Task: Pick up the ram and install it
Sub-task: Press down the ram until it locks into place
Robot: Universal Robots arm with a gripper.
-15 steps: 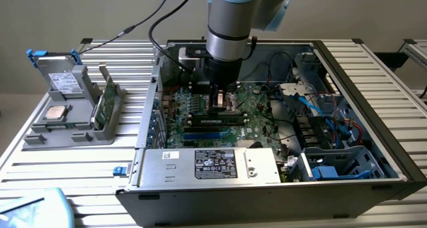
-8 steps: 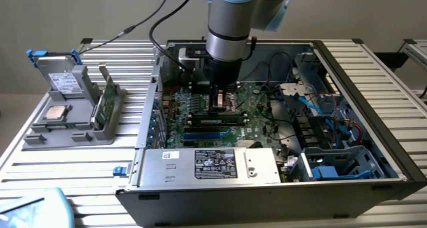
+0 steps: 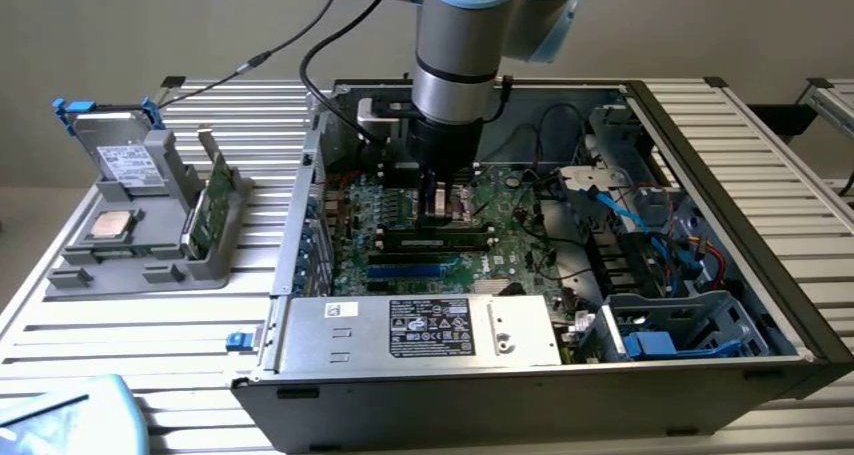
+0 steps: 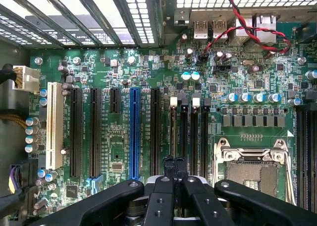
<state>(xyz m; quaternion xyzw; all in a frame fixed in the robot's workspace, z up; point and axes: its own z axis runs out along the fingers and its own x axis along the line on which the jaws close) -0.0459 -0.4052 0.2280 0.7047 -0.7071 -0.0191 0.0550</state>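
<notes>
Exterior view: the arm is reaching down into the open computer case [image 3: 747, 275] on the bench, its gripper [image 3: 441, 207] hanging just above the ram [image 3: 430, 241], which is lying in a motherboard slot. Wrist view: gripper [image 4: 174, 162] jaws are sitting closed, empty, over the motherboard [image 4: 119, 151].

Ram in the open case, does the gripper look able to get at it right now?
Probably yes. The case lies open, the gripper hangs low over the motherboard right beside the ram, and no cable or card seems to cross between them.
</notes>
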